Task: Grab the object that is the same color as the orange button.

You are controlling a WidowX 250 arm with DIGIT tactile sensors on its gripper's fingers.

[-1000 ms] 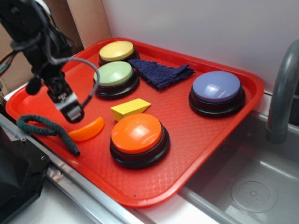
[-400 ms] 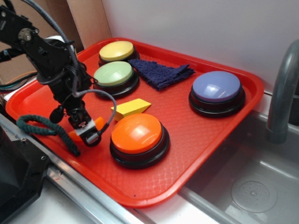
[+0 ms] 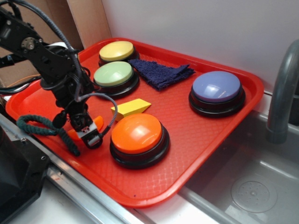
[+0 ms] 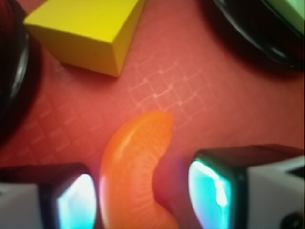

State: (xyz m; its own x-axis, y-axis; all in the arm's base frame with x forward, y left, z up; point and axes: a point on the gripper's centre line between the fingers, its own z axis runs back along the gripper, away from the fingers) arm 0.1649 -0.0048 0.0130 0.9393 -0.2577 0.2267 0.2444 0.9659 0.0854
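My pincer (image 4: 143,195) has dropped from above the tray (image 3: 196,154) to straddle the orange crescent (image 4: 136,176), jaws wide, not yet gripping; closing remains.

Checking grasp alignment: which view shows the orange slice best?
Wrist view: the orange slice is in the lower centre of the frame, lying on the tray between the open gripper's fingers. In the exterior view the gripper hides most of the slice.
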